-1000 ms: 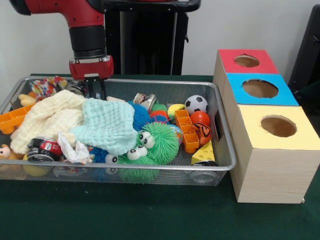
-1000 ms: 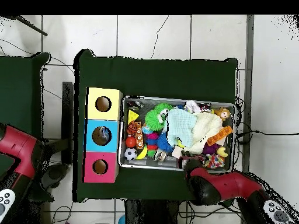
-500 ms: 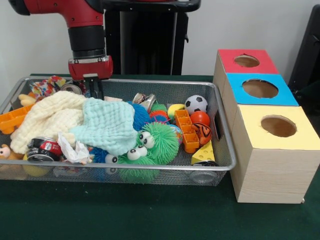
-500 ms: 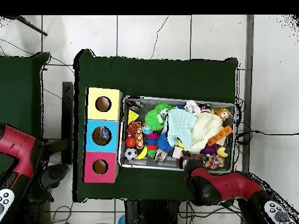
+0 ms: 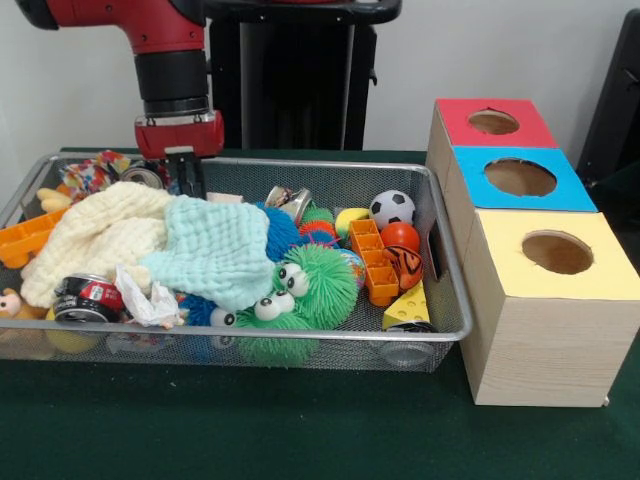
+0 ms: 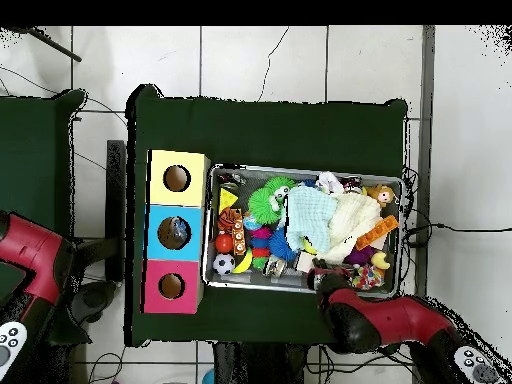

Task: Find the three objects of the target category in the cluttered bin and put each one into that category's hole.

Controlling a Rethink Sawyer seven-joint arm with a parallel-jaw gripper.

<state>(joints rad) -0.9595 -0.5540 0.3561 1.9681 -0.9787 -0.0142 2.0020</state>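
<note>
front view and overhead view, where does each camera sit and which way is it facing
Front view: sits across the table, faces the wire bin and three boxes; the red arm comes down from above to the end effector.
Overhead view: sits above, looks straight down on the bin; the arm enters from the bottom edge.
Shared: bin, boxes, soccer ball, arm.

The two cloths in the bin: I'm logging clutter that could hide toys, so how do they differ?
The cream cloth is pale yellow and lies toward the bin's left end in the front view; the mint cloth is light blue-green and sits nearer the middle. The mint cloth overlaps the cream cloth's edge and drapes over a blue spiky toy. Both are crumpled, textured fabric lying over other items.
</note>
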